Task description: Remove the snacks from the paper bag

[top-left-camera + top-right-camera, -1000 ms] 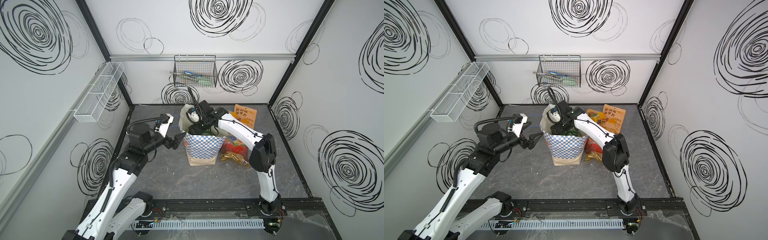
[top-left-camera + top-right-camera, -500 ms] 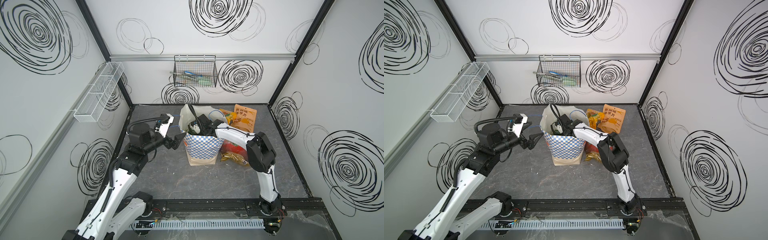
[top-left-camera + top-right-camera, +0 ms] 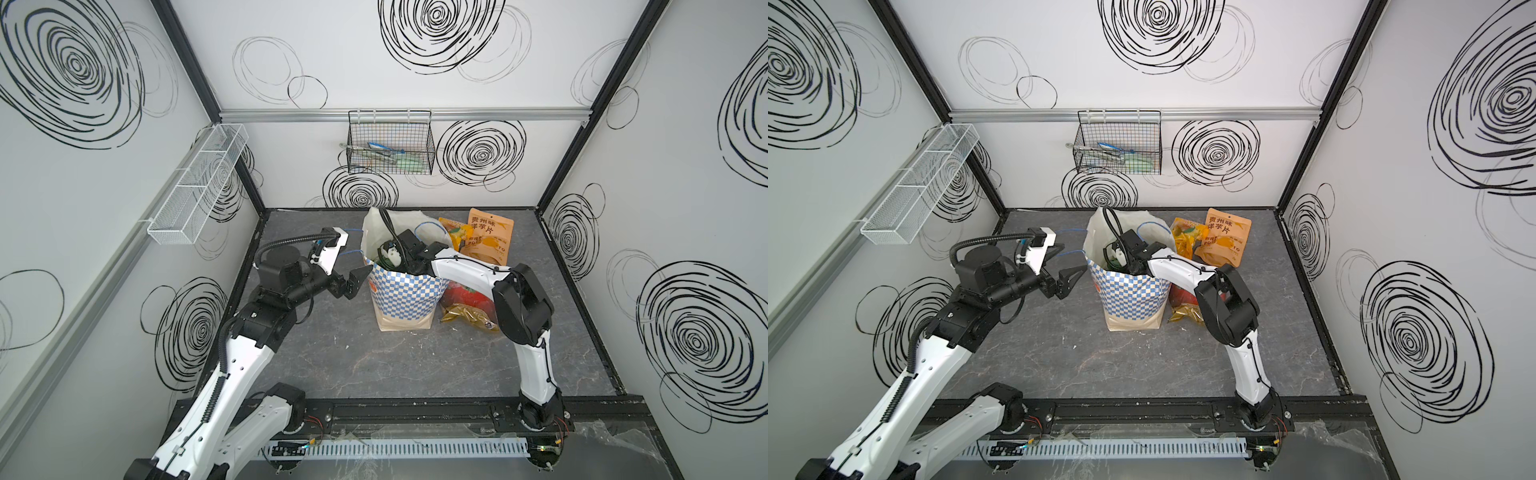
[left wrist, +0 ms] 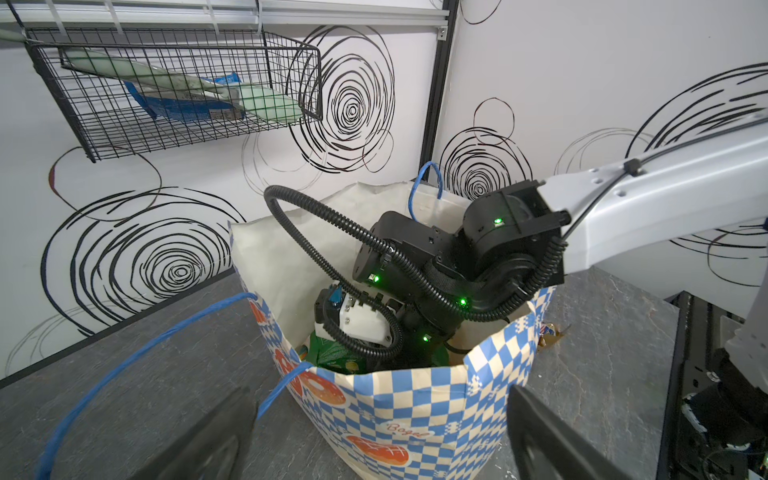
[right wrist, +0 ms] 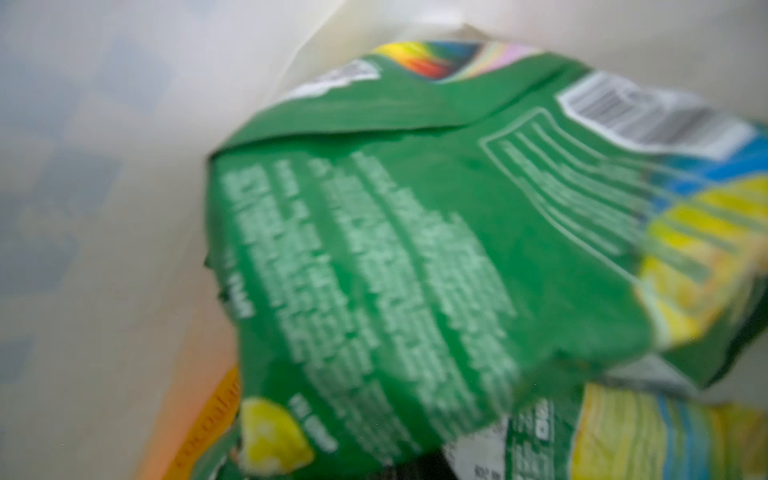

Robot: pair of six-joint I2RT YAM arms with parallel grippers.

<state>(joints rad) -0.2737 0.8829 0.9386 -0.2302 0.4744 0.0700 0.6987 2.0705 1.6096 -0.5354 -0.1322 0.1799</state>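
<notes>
**Top views, stereo pair:** high above the front edge of the worktop (image 3: 374, 365), tilted down toward its back edge. Distant, with the whole worktop and the paper bag (image 3: 405, 299) in frame. Coverage nearly identical, offset slightly sideways.

**Left wrist view:** just behind the left tool (image 4: 378, 395), aimed between its spread fingers (image 4: 216, 440) at the bag's open mouth, near. Bag, wire basket (image 4: 166, 95) and right arm (image 4: 665, 208) shared with both top views.

**Right wrist view:** inside the bag, almost against a green packet (image 5: 415, 249). Blurred.
</notes>
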